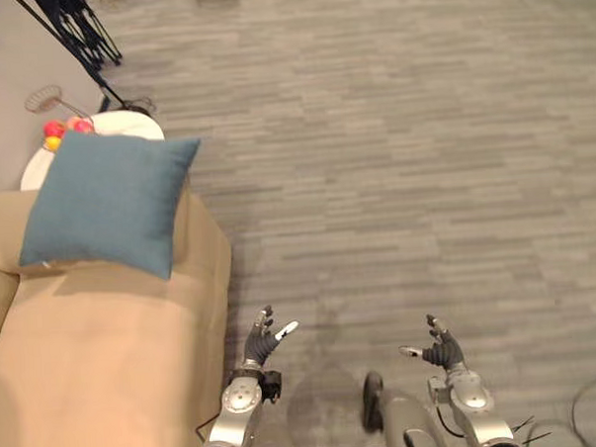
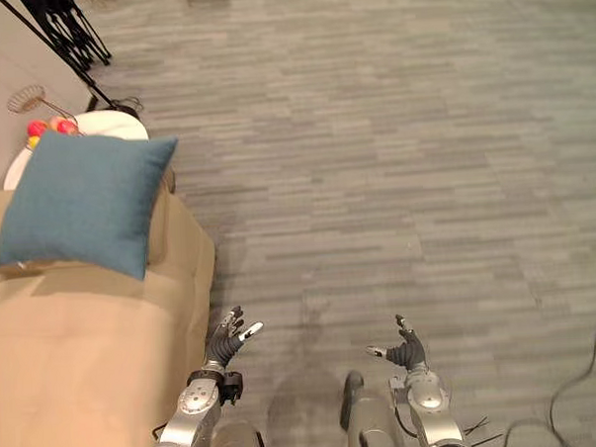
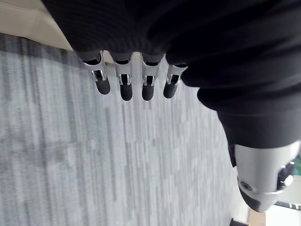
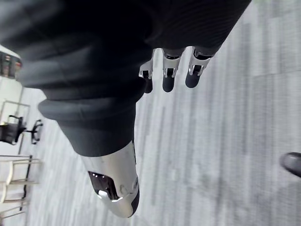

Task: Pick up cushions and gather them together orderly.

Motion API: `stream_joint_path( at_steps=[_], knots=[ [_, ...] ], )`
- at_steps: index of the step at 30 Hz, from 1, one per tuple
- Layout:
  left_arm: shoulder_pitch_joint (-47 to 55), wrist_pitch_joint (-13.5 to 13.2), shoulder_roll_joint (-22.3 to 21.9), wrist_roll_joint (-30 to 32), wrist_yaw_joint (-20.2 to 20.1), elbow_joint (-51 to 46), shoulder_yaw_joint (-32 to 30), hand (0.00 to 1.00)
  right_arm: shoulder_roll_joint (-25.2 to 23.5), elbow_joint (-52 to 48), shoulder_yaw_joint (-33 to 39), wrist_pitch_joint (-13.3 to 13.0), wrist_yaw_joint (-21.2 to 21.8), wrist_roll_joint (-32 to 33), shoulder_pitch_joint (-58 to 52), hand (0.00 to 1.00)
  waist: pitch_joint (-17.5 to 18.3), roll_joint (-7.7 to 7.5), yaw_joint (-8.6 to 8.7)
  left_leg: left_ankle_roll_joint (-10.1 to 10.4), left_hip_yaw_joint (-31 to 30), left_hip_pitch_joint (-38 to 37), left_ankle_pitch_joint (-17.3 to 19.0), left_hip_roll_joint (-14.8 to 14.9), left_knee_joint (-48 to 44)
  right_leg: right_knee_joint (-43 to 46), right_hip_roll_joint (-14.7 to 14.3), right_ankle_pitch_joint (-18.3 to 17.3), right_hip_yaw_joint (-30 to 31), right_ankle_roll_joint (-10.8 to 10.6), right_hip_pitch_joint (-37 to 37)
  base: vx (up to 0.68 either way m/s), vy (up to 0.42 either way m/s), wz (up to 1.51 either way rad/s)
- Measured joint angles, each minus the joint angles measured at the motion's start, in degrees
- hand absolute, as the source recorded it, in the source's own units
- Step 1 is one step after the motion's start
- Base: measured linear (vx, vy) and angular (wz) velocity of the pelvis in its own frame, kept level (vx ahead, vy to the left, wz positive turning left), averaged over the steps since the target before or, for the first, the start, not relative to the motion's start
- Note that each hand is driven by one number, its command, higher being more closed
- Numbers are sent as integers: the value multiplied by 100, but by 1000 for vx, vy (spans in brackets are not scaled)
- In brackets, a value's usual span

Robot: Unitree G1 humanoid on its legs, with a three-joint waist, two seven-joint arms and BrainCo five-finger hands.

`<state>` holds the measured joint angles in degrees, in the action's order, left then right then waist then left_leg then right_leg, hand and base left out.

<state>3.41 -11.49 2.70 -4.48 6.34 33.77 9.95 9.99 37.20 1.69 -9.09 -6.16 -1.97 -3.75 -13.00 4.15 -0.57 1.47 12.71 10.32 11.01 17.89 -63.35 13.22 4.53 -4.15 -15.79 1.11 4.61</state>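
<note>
My left hand: open, fingers loose and spread, holding nothing, above the floor just beside the sofa.
My right hand: open as well, empty, apart from my left.
Cushion: blue, square, plump, propped at the sofa's far end, well away from both hands.
Sofa: tan, on my left.
Floor: grey striped carpet.
Beyond the cushion: a round white table; black stand legs.

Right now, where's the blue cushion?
The blue cushion sits on the far end of the tan sofa, on the robot's left in the eye views, just in front of the white round table.
</note>
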Motion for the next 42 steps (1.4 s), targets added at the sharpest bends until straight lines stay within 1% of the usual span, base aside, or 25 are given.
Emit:
stream_joint_path(
  at_steps=[3,5,6,7,9,10,12,13,14,16,18,19,20,21,22,24,25,26,29,30,32,35,37,40,42],
  knots=[
    [173,-3,12,-8,4,-168,-176,0,67,59,73,-46,-8,102,79,0,25,9,-55,2,496,838,161,-376,1797,-579,139,-154,-176,-302,-680,519,36,24],
    [287,-1,16,-7,10,-166,-233,0,83,217,68,-57,-15,153,66,0,40,52,-55,179,950,974,-125,-656,3424,-725,195,-359,-379,-578,-1083,530,141,40],
    [439,-1,2,-4,6,-139,-298,0,131,366,70,-52,-27,152,11,0,101,138,-104,-684,1251,846,-962,-798,4176,-808,91,-519,-485,-740,-1372,585,159,67],
    [442,3,22,-5,21,-10,-491,0,21,480,51,-44,-21,151,-9,0,202,-126,-168,-687,1441,772,-871,-1036,4244,-842,312,-521,-595,-770,-1517,590,150,79],
    [460,9,-35,-6,20,141,-844,0,23,533,66,-58,-12,151,53,0,217,-192,-210,-1063,1341,901,-539,-1091,3917,-545,429,-424,-761,-904,-1530,556,164,90],
    [516,46,-61,-8,30,352,-1090,0,24,656,77,-58,-4,149,186,0,221,-194,-277,-1201,1394,818,-271,-1102,3655,65,544,-392,-722,-1018,-1506,547,202,82],
    [662,56,-29,-11,37,587,-1202,0,25,696,126,-72,7,138,183,0,226,-194,-326,-1053,1218,423,97,-1292,3719,1738,919,-204,-599,-1439,-1104,517,240,93],
    [685,109,50,-36,36,817,-1216,0,-13,694,169,-85,26,133,105,0,275,-315,-288,-1030,868,157,247,-1627,3831,3510,1281,-58,-247,-1530,-508,473,171,129],
    [685,120,91,-48,36,892,-1227,0,-15,694,174,-85,31,130,81,0,284,-338,-277,-1040,715,57,268,-1734,3884,3986,1330,-132,-153,-1462,-319,455,61,164],
    [791,126,105,-58,71,1000,-1293,0,-22,686,176,-101,78,121,33,0,285,-313,-182,-1047,202,-409,275,-1947,4158,4576,1333,-590,-42,-1040,213,484,4,140],
    [844,125,101,-89,142,1014,-1287,0,-23,654,176,-161,118,122,-43,0,277,-234,-183,-1041,-252,-777,272,-2004,4354,3870,1155,-912,8,-898,549,389,-42,125],
    [839,122,80,-107,145,1021,-1280,0,-14,641,177,-167,125,124,-105,0,280,-177,-177,-1032,-565,-876,274,-2004,4403,3220,925,-1027,286,-892,743,347,-122,143],
    [762,109,76,-120,152,1028,-1274,0,-15,637,177,-168,129,130,-142,0,297,-147,-171,-941,-978,-955,284,-2010,4476,2325,554,-1023,934,-913,892,340,-150,160],
    [665,101,73,-119,160,1040,-1262,0,-16,637,178,-168,128,143,-187,0,296,-142,-148,-880,-1258,-961,315,-2022,4470,1792,343,-991,1402,-966,930,377,-250,211],
    [500,89,76,-120,194,1092,-1177,0,-45,637,186,-161,124,146,-286,0,295,-216,-109,-726,-1797,-942,367,-2111,4404,899,129,-840,2308,-1124,946,347,-317,212],
    [413,79,76,-117,250,1131,-1164,0,-115,629,204,-159,115,163,-383,0,312,-365,-34,-455,-2250,-872,517,-2262,4125,364,157,-430,2731,-1105,897,297,-362,200],
    [382,68,37,-112,250,1172,-1165,0,-164,613,237,-152,115,194,-466,0,279,-412,-10,-218,-2341,-862,677,-2270,3891,583,236,-15,2604,-987,839,229,-355,178],
    [454,35,-138,-106,244,1151,-1150,0,-187,511,287,-118,115,216,-546,0,378,-240,-103,-19,-2305,-667,693,-2045,3672,737,197,-121,2132,-822,805,213,-328,154],
    [461,28,-245,-106,242,1150,-1142,0,-215,89,321,-136,114,276,-536,0,406,-115,-159,231,-1651,-427,632,-1614,3564,643,198,-231,1478,-669,614,124,-254,130],
    [440,29,-199,-106,238,1149,-982,0,-257,-19,437,-191,115,385,-538,0,406,-114,-171,302,-693,-403,587,-1187,3603,544,192,-280,983,-586,321,59,-224,131],
    [436,29,-168,-105,227,1146,-859,0,-268,-10,471,-191,99,425,-515,0,405,-134,-172,218,-7,-475,547,-965,3783,463,193,-307,740,-555,156,5,-144,98],
    [440,38,35,-100,134,1137,-628,0,-356,153,553,-206,91,473,-458,0,456,-327,-157,125,568,-467,212,-1002,4145,197,360,-266,486,-564,20,-47,-28,53],
    [406,37,219,-80,118,1121,-481,0,-488,394,766,-174,88,476,-507,0,507,-425,-21,132,890,-399,-72,-1090,4466,-104,475,-124,195,-607,-127,-44,33,71],
    [344,37,376,-34,110,1120,-426,0,-497,472,801,-164,86,476,-511,0,507,-428,-32,220,943,-393,-214,-1111,4617,-358,446,80,189,-577,-124,-16,6,9],
    [340,37,451,-32,112,1119,-386,0,-488,471,831,-165,77,474,-474,0,507,-432,-27,140,961,-500,-356,-1180,4878,-405,436,124,236,-572,-116,-56,-25,-10]
  ],
)
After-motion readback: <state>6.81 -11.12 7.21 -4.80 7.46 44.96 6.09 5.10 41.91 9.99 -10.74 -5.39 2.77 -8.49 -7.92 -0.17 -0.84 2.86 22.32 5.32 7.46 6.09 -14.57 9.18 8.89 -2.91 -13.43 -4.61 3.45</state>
